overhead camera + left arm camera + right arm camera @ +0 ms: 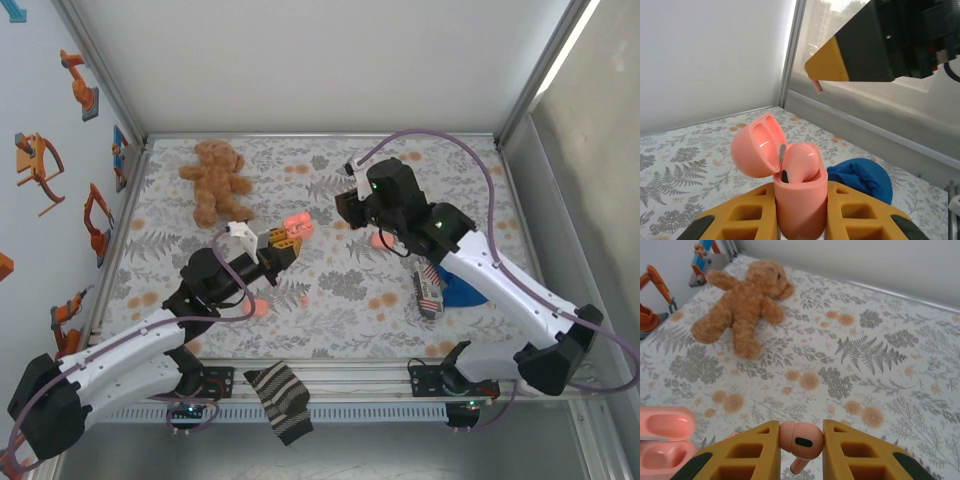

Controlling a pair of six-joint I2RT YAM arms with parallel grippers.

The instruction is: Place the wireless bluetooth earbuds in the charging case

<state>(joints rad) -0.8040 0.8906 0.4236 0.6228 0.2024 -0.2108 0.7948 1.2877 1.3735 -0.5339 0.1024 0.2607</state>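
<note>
My left gripper (pixel 800 205) is shut on a salmon-pink charging case (pixel 799 200) held upright above the cloth, lid (pixel 757 145) swung open to the left. One earbud (pixel 802 161) sits in the case's well. The same case (pixel 294 227) shows near the table's middle in the top view, at my left gripper (pixel 284 239). My right gripper (pixel 800 442) is shut on a second earbud (pixel 801 439), stem pointing down. It hovers just right of the case (pixel 665 440), apart from it. The right gripper (pixel 345 208) faces the case from the right.
A brown teddy bear (pixel 215 180) lies at the back left. A small pink piece (pixel 303 299) and a larger pink one (pixel 261 307) lie on the floral cloth in front of the case; another (pixel 381 240) lies under the right arm. Blue cloth (pixel 465 292) and a striped item (pixel 428 290) lie right.
</note>
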